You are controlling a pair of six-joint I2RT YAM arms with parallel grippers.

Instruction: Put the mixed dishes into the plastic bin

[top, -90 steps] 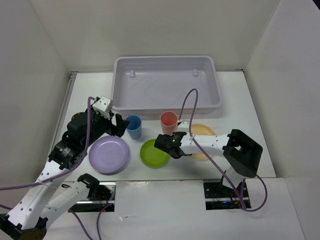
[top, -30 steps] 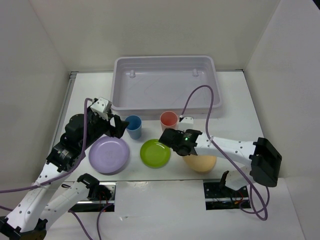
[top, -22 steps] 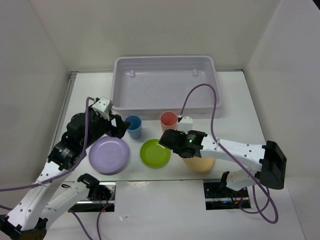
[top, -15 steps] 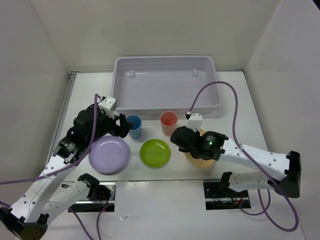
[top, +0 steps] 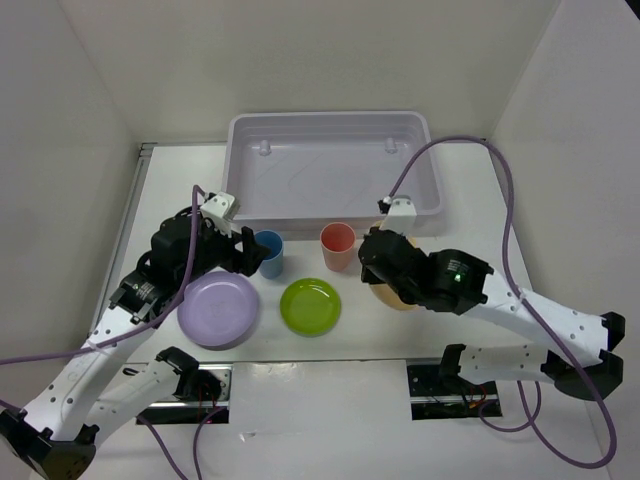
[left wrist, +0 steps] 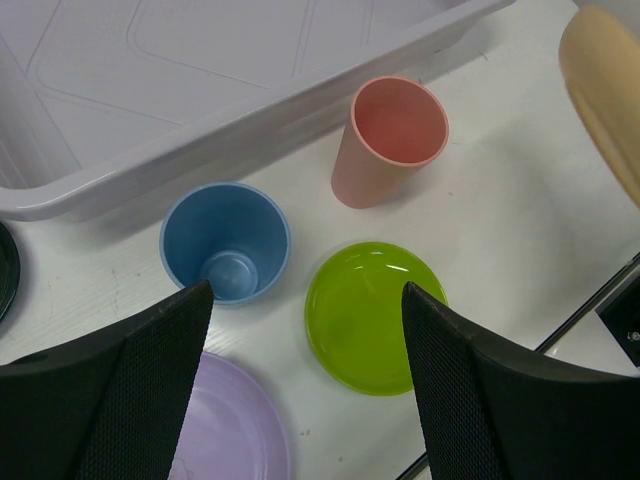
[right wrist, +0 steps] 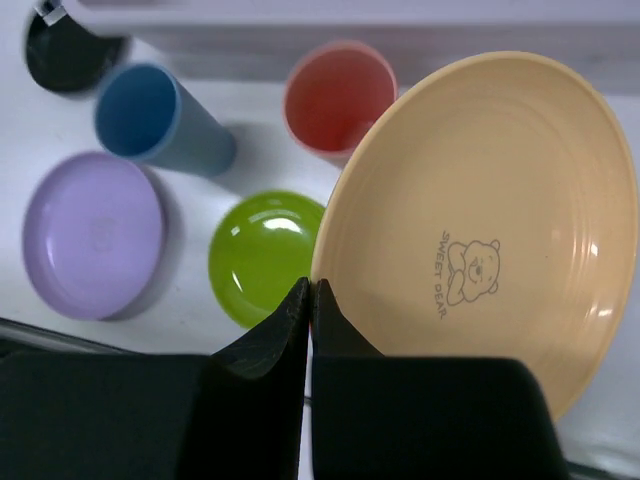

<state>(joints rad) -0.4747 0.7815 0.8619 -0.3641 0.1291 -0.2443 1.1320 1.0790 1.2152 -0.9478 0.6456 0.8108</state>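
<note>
My right gripper (right wrist: 310, 288) is shut on the rim of the large yellow-orange plate (right wrist: 480, 220) and holds it tilted above the table, right of the coral-red cup (top: 338, 245). The plate's edge (top: 392, 298) shows under the right wrist (top: 372, 262). Open and holding nothing, my left gripper (left wrist: 306, 290) hovers above the blue cup (left wrist: 225, 242) and the lime-green plate (left wrist: 372, 312). The lavender plate (top: 218, 309) lies at front left. The black plate (right wrist: 65, 55) sits left of the blue cup, hidden under the left arm in the top view. The plastic bin (top: 330, 118) stands behind the cups.
White walls enclose the table on the left, right and back. The bin's near rim (left wrist: 250, 125) runs just behind both cups. Purple cables loop over both arms. Two dark mounting openings (top: 445, 385) sit at the table's front edge.
My right arm has raised the yellow-orange plate off the table and swung it back, towards the bin. My left gripper has edged toward the blue cup.
</note>
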